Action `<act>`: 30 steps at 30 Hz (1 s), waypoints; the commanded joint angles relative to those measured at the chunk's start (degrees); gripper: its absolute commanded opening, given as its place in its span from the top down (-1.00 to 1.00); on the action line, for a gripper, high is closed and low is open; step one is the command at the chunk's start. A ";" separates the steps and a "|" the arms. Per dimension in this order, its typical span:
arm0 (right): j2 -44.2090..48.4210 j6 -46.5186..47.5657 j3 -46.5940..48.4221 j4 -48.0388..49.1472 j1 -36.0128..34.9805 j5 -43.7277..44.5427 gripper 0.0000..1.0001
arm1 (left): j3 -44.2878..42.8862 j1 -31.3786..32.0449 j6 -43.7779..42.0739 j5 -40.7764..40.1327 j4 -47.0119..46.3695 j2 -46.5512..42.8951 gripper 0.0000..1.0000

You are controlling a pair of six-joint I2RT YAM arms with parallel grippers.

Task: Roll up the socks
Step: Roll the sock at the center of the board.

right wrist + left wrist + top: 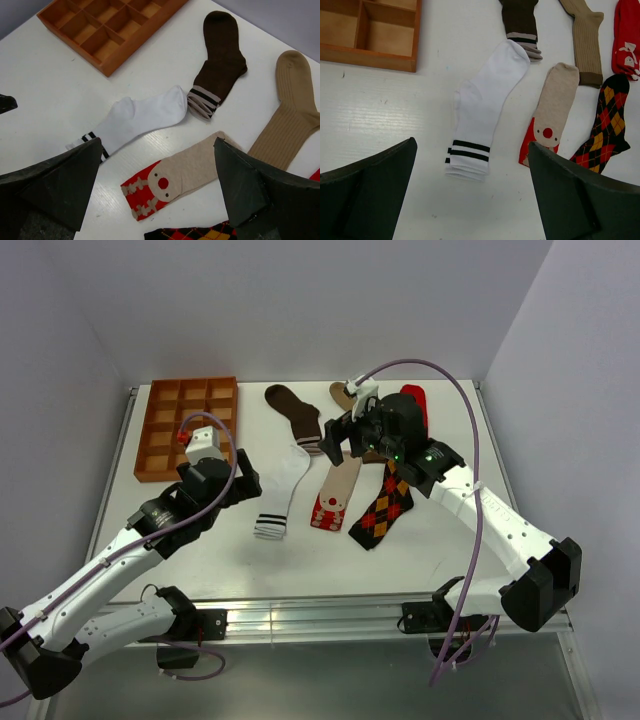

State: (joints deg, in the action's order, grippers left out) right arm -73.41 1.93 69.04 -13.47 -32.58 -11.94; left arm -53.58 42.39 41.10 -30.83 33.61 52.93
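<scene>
Six socks lie flat on the white table. The white black-striped sock (pixel 283 485) (pixel 482 105) (pixel 140 117) lies in the middle, with the dark brown striped-cuff sock (pixel 295 412) (pixel 520 20) (pixel 220 60) behind it. To the right lie the beige red-toed sock (pixel 335 495) (pixel 550 112) (pixel 190 167) and the black-orange argyle sock (pixel 383 508) (pixel 605 125) (pixel 200 233). The tan sock (pixel 343 395) (pixel 585 40) (pixel 292 110) and the red sock (pixel 415 400) (pixel 626 35) lie at the back, partly hidden by my right arm. My left gripper (pixel 243 470) (pixel 472 150) is open, above the table left of the white sock. My right gripper (pixel 338 438) (pixel 157 147) is open and empty above the beige sock.
An orange-brown gridded tray (pixel 188 427) (pixel 370 55) (pixel 110 25) stands at the back left of the table. Grey walls close in the table on the left, back and right.
</scene>
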 commanded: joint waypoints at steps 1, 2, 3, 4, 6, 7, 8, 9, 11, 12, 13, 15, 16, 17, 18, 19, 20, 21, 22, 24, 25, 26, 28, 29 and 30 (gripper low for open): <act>1.69 -0.09 1.45 0.73 0.50 1.48 -1.00 | -0.21 -0.20 -0.94 0.86 -2.32 0.07 -0.99; 1.69 0.26 1.54 0.47 0.50 1.31 -1.00 | -0.21 -0.20 -0.85 0.86 -2.32 0.16 -0.99; 1.51 0.18 1.89 0.21 0.41 1.22 -1.00 | -0.21 -0.20 -0.67 0.86 -2.40 0.16 -0.99; 1.25 0.35 2.07 -0.32 0.50 1.31 -1.00 | -0.21 -0.20 -0.59 0.86 -2.23 0.25 -0.99; 1.07 0.44 2.42 -0.67 0.41 0.87 -1.00 | -0.21 -0.20 -0.50 1.12 -2.40 0.42 -0.99; 0.99 1.05 2.16 -0.59 0.50 1.04 -1.00 | -0.29 -0.29 -0.50 1.30 -2.49 0.51 -0.99; 0.98 1.31 1.98 -0.59 0.50 1.05 -1.00 | -0.29 -0.20 -0.50 1.47 -2.58 0.51 -0.99; 0.90 1.58 1.72 -0.59 0.50 0.79 -1.00 | -0.38 -0.20 -0.41 1.47 -2.58 0.51 -0.99; -0.15 2.89 1.63 -1.02 0.50 0.17 -0.99 | -0.73 -0.20 0.03 1.12 -2.49 0.51 -0.99; -1.03 3.42 2.41 -1.64 0.50 -0.70 -0.96 | -1.34 -0.20 0.03 1.04 -2.49 0.68 -0.99; -3.13 5.34 3.03 -3.30 0.32 -2.54 -0.85 | -1.78 -0.29 0.20 0.77 -2.40 0.95 -0.99; -5.86 7.02 4.87 -4.89 -0.38 -3.08 -0.74 | -3.36 -0.29 0.73 0.25 -2.32 1.30 -0.99; -8.39 9.38 5.23 -6.37 -1.34 -3.69 -0.69 | -3.81 -0.29 1.08 -0.54 -2.05 1.56 -0.98; -9.72 10.36 5.67 -6.91 -1.96 -3.70 -0.66 | -4.33 -0.29 1.26 -0.98 -1.70 1.74 -0.97; -10.78 11.24 6.02 -7.35 -2.75 -3.44 -0.61 | -5.21 -0.38 1.52 -1.42 -1.35 1.83 -0.97; -12.79 12.82 6.20 -7.96 -3.62 -3.26 -0.54 | -5.56 -0.64 1.79 -2.04 -0.57 1.74 -0.98; -13.68 13.53 6.37 -8.41 -4.68 -3.09 -0.53 | -5.66 -0.90 2.22 -2.22 -0.21 1.48 -0.99; -14.65 14.14 6.11 -8.58 -7.21 -2.30 -0.50 | -5.92 -1.34 2.58 -2.22 -0.12 1.22 -0.99; -16.23 15.19 5.94 -8.59 -8.72 -1.25 -0.47 | -6.01 -2.48 2.84 -1.61 0.06 0.34 -0.99; -18.60 16.16 5.06 -7.98 -12.83 0.34 -0.45 | -6.53 -5.28 3.37 -0.99 0.41 -0.97 -0.96; -19.31 16.35 4.80 -7.62 -14.17 0.87 -0.46 | -6.88 -6.26 3.46 -0.90 0.58 -1.51 -0.95; -20.10 16.52 4.62 -7.36 -15.31 1.13 -0.46 | -7.23 -7.14 3.46 -0.81 1.11 -1.95 -0.95; -22.47 16.78 4.44 -6.39 -18.38 2.27 -0.45 | -8.81 -9.59 3.72 -1.25 1.72 -3.52 -0.94; -23.35 16.79 4.62 -6.30 -19.27 2.62 -0.45 | -9.26 -10.13 3.81 -1.77 1.90 -3.97 -0.94; -24.23 16.87 5.23 -6.30 -20.06 2.72 -0.45 | -10.39 -10.74 3.81 -1.95 2.25 -4.23 -0.93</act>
State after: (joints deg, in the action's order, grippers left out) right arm -96.29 16.71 73.47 -21.02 -50.61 -11.29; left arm -59.61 33.36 43.86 -31.40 35.42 51.13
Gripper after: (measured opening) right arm 0.729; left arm 0.970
